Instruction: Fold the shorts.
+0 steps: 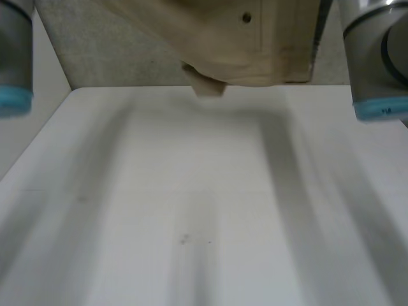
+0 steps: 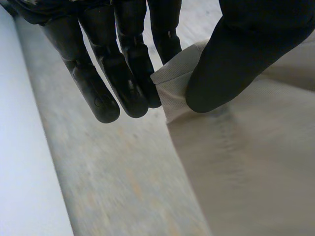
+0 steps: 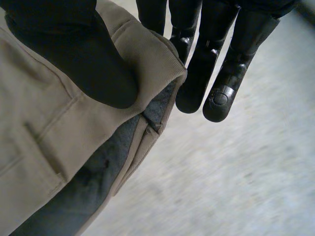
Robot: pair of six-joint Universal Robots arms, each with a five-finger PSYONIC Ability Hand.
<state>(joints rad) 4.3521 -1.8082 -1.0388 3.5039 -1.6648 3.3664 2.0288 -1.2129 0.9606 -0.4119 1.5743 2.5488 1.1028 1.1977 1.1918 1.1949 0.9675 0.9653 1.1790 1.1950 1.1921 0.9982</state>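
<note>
The beige shorts (image 1: 236, 44) hang in the air above the far edge of the white table (image 1: 191, 204), with a button on the cloth and a pocket flap dangling at the lower edge. My left hand (image 2: 123, 73) pinches a corner of the shorts (image 2: 236, 157) between its thumb and straight fingers. My right hand (image 3: 211, 69) pinches the waistband corner of the shorts (image 3: 54, 147) the same way, thumb on the outside, dark lining showing beneath.
Both forearms (image 1: 13, 57) stand raised at the sides, the right one (image 1: 376, 64) opposite. A grey textured wall rises beyond the table's far edge.
</note>
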